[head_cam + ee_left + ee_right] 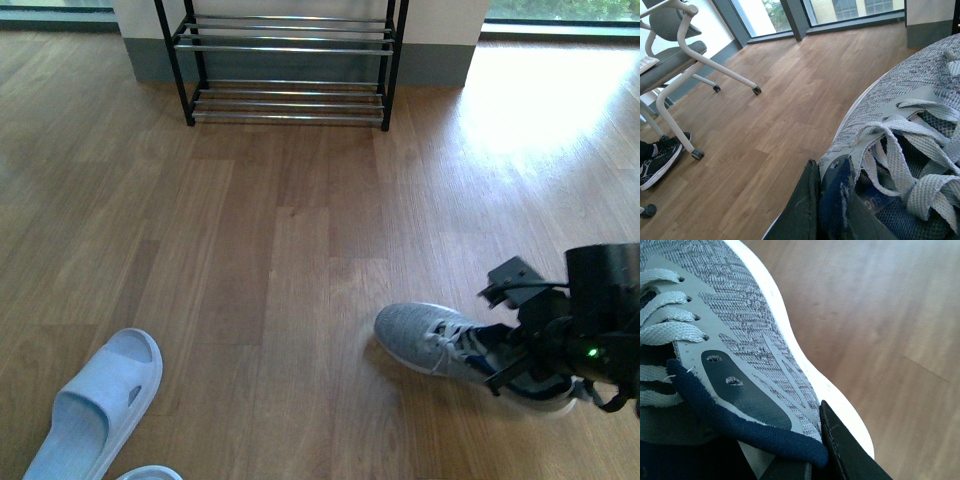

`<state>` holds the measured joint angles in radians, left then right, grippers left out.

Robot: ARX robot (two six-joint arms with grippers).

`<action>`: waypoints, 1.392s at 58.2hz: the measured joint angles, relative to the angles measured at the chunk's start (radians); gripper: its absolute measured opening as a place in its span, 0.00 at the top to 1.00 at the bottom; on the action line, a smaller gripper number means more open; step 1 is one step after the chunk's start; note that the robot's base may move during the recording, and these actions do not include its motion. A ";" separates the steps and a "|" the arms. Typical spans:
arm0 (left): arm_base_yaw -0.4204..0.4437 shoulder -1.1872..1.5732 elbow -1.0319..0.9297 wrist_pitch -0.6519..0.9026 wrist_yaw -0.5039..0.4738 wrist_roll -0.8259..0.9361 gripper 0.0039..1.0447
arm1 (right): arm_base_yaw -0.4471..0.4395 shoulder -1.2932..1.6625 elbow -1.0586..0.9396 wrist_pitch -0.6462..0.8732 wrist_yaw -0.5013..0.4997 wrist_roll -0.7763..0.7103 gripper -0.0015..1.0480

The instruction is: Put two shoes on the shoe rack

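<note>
Pale blue slipper lies on the wooden floor, far left. The left end effector shows only in its own wrist view, pinching the navy collar of the left-hand sneaker. The shoe rack stands against the far wall, centre, well apart from the right-hand sneaker. That sneaker sits low at the right with its toe pointing left; sole contact with the floor cannot be told. The right end effector is clamped on its collar near the heel.
</note>
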<state>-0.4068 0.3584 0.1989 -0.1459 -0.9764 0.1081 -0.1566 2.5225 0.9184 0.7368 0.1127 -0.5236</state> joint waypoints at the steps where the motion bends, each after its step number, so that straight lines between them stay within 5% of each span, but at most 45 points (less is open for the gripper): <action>1: 0.000 0.000 0.000 0.000 0.000 0.000 0.99 | -0.018 -0.031 -0.016 0.005 -0.001 -0.003 0.98; 24: 0.000 0.000 0.000 0.000 0.000 0.000 0.99 | -0.206 -0.607 -0.352 0.012 -0.159 -0.019 0.98; 49: 0.000 0.000 0.000 0.000 0.000 0.000 0.99 | -0.381 -1.551 -0.677 -0.313 -0.476 0.092 0.98; 81: 0.000 0.000 0.000 0.000 -0.004 0.000 0.99 | -0.386 -1.627 -0.694 -0.316 -0.496 0.091 0.98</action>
<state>-0.4068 0.3584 0.1989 -0.1459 -0.9802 0.1081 -0.5426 0.8955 0.2249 0.4206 -0.3828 -0.4328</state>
